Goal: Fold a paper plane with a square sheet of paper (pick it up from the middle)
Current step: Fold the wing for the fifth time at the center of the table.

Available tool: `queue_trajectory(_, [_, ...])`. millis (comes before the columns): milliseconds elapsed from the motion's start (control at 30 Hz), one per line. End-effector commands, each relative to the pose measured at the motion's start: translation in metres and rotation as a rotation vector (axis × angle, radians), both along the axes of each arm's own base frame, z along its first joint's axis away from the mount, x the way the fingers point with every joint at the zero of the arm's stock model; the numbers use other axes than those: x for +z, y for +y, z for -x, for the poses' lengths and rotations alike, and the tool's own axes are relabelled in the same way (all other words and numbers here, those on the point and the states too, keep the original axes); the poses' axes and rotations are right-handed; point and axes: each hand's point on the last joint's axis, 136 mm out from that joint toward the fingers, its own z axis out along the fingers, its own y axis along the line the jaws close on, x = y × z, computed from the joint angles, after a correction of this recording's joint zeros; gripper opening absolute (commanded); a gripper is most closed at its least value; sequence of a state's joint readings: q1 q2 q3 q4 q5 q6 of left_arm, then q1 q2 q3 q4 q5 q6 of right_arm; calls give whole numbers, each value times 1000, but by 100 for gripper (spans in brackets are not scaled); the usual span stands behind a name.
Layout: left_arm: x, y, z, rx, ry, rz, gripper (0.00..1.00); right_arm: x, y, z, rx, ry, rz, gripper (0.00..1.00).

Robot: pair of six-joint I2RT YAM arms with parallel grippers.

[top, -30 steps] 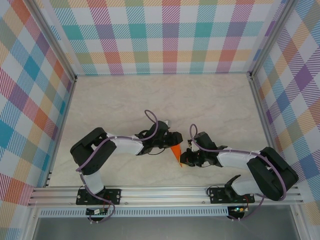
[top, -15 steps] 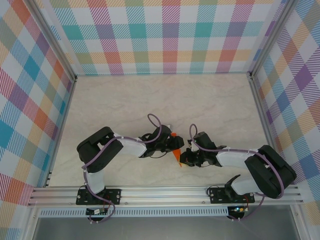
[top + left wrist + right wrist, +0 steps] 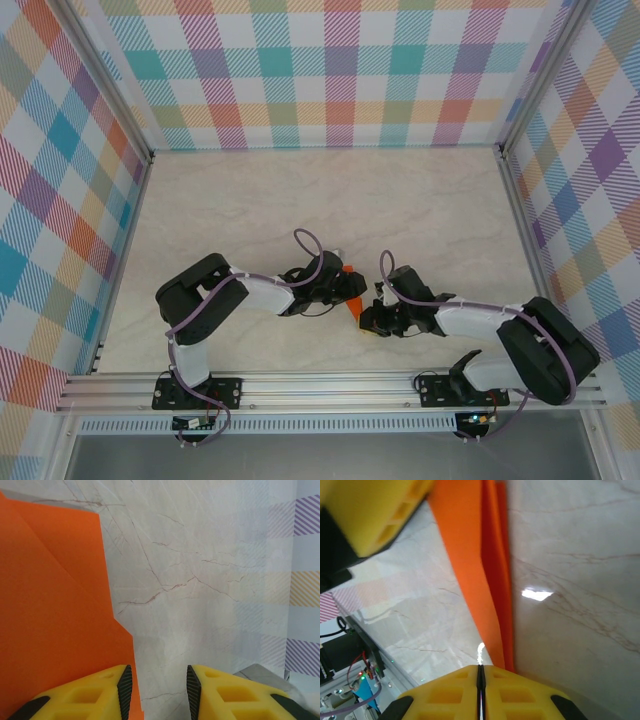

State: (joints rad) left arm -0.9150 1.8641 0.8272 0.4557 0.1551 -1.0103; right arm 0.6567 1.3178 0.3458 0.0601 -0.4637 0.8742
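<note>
In the top view, the folded orange paper [image 3: 352, 303] sat at the lower middle of the frame, on the marble table [image 3: 300, 200], between the two pincers. The left pincer [image 3: 345, 285] was spread. Its wrist view showed bare table between the fingers and the creased paper [image 3: 55, 620] filling the left side, reaching the left finger [image 3: 95, 692]. The right pincer [image 3: 480, 672] was pressed together, its tips beside the paper's narrow edge [image 3: 480, 570] at bottom centre.
</note>
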Motion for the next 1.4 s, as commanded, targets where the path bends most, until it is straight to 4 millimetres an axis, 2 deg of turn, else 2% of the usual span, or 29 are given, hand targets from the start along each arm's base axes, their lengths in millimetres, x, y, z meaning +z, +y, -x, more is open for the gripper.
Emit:
queue_trajectory(0, [-38,18,10,19,58,-112,37,-14,-10,3,9,22,92,10])
queue_trajectory(100, [-36,19,10,17,55,-115,37,-28,-17,13,18,59,130,10])
queue_trajectory(200, [-37,20,11,18,55,-122,37,-32,-20,20,20,91,134,10])
queue_trajectory(467, [-37,19,11,11,56,-119,37,-9,-11,12,30,15,60,12])
queue_trajectory(567, [-38,18,10,10,58,-117,37,-23,-19,14,23,52,133,11])
queue_trajectory(767, [-37,19,11,11,56,-119,37,-45,-26,27,11,128,164,10])
queue_trajectory(833, [-37,19,11,11,56,-120,37,-43,-28,27,7,125,168,9])
queue_trajectory(1100, [-37,18,11,10,56,-117,37,-12,-11,15,12,29,45,10])
queue_trajectory(1167, [-37,18,11,8,56,-116,37,-13,-9,17,23,44,37,10])
queue_trajectory(1367, [-38,18,11,7,58,-117,37,-34,-19,32,29,108,84,10])
